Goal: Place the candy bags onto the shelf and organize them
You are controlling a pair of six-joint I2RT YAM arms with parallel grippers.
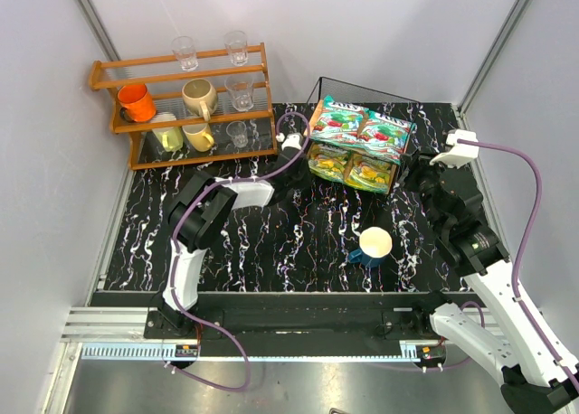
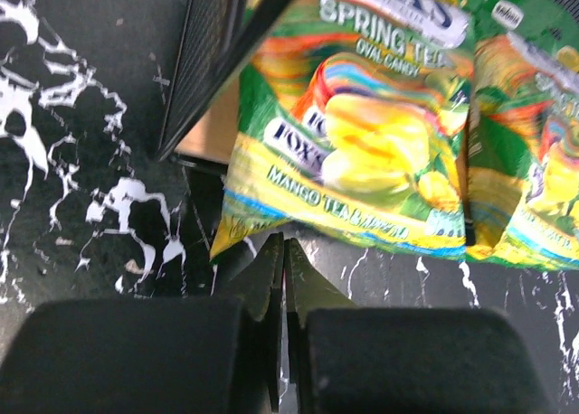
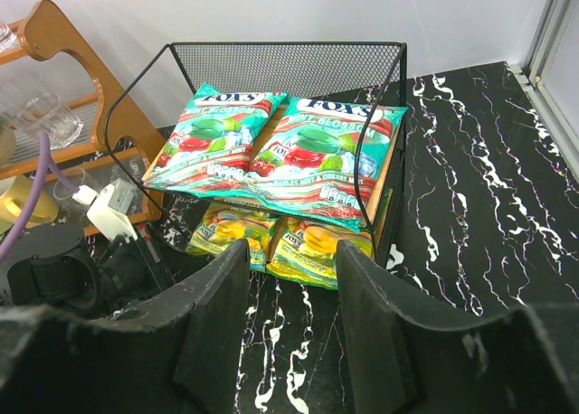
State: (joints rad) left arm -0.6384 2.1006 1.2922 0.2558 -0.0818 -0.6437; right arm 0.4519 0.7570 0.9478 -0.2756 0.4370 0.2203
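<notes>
The shelf (image 1: 394,181) stands at the back middle of the table. Two teal-green candy bags (image 1: 337,122) (image 1: 384,136) lie side by side on its top board. Two yellow-green bags (image 1: 329,162) (image 1: 371,173) lie on its lower board, their front edges sticking out. My left gripper (image 1: 291,145) is shut and empty, just left of the shelf; in the left wrist view its tips (image 2: 283,251) sit just short of a yellow-green bag (image 2: 362,138). My right gripper (image 1: 418,173) is open and empty, right of the shelf; in the right wrist view (image 3: 289,278) it faces the shelf (image 3: 384,206).
An orange-brown wooden rack (image 1: 181,107) with mugs and glasses stands at the back left. A white-and-blue cup (image 1: 374,246) stands on the table in front of the shelf. White walls close in both sides and the back.
</notes>
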